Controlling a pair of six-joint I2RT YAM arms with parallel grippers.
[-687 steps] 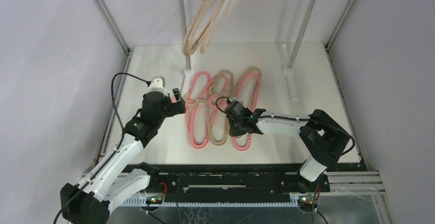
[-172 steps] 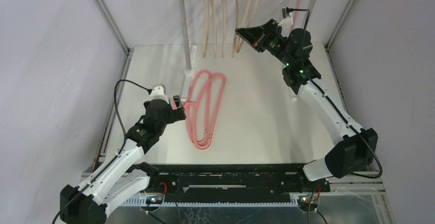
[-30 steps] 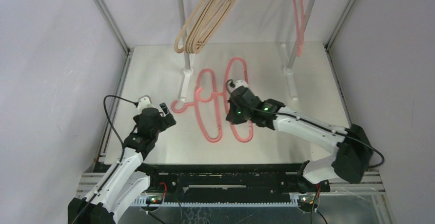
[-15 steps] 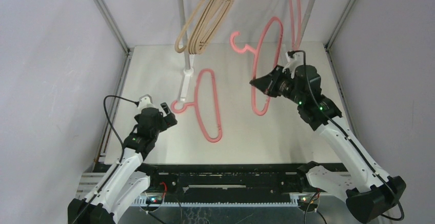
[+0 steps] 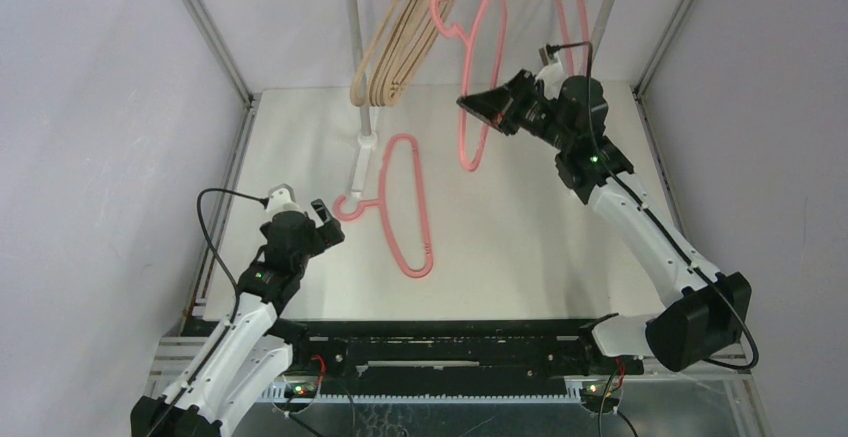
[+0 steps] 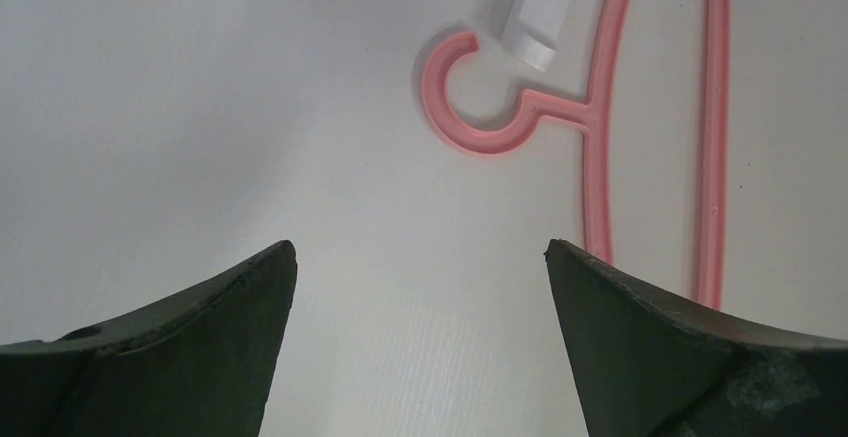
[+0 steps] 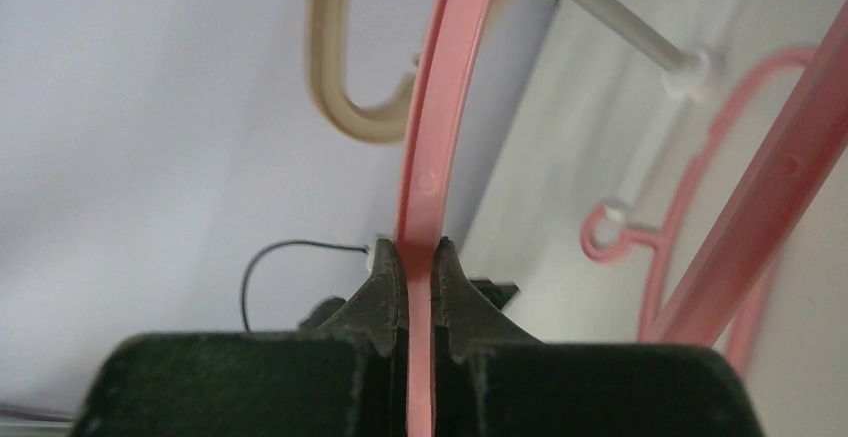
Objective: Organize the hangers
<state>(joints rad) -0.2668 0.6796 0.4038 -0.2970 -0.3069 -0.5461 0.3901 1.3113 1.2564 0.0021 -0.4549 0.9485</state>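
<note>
My right gripper (image 5: 472, 105) is shut on a pink hanger (image 5: 482, 67) and holds it high near the rack, its hook up by the beige hangers (image 5: 400, 47). In the right wrist view the fingers (image 7: 385, 282) clamp its pink rim (image 7: 432, 147). Several beige hangers hang at the rack's left end. Another pink hanger (image 5: 574, 17) hangs at the right end. One pink hanger (image 5: 405, 212) lies on the table, its hook (image 6: 470, 97) at the pole foot. My left gripper (image 5: 328, 219) is open and empty just left of that hook.
Two grey rack poles (image 5: 355, 32) (image 5: 603, 17) stand at the back on white feet (image 5: 366, 162). The white pole foot (image 6: 540, 7) ends just short of the lying hanger's hook. Purple walls close in on both sides.
My right gripper has carried the pink hanger from the table up toward the rack bar. The left arm has come down a little.
</note>
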